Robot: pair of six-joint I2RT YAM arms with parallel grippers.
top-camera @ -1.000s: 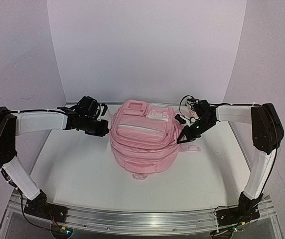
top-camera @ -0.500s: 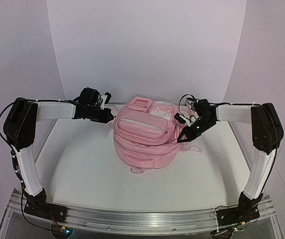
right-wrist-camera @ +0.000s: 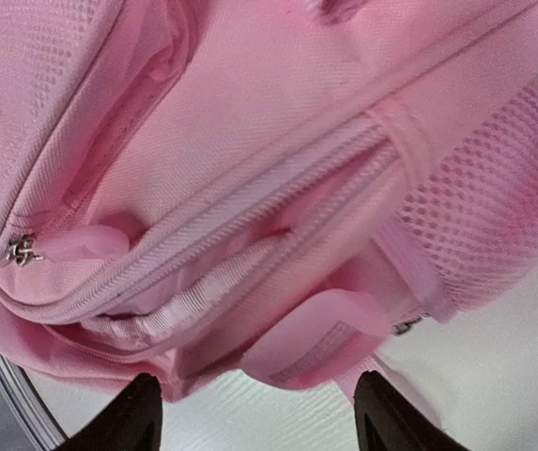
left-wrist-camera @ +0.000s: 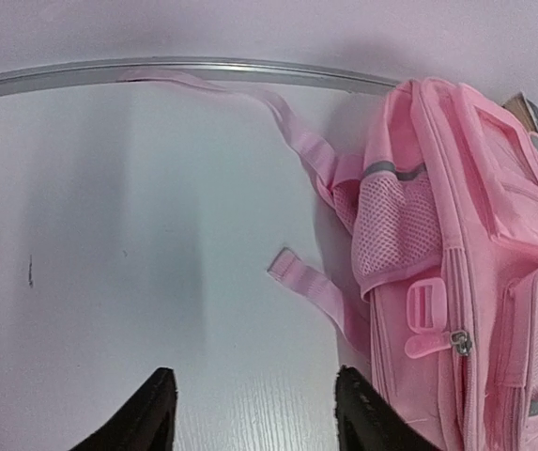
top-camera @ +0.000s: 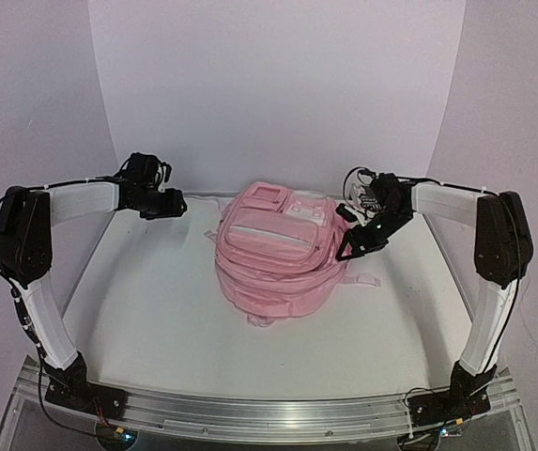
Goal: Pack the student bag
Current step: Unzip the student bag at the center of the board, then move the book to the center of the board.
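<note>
The pink student bag lies on the white table at the middle, front pockets facing up. My left gripper hangs to the bag's left, apart from it, open with nothing between its fingers; its wrist view shows the bag's mesh side pocket and loose straps on the table. At the bag's right side my right gripper is open right beside the fabric. Its wrist view shows the zipped side and a pink strap tab just ahead of the spread fingertips.
A white curved backdrop closes off the back. The table's metal rear edge runs behind the bag, with a long pink strap trailing along it. A thin strap end sticks out on the bag's right.
Both grippers have opened and let go of the bag. The left arm pulled back to the left and away from it. The bag has settled slightly.
</note>
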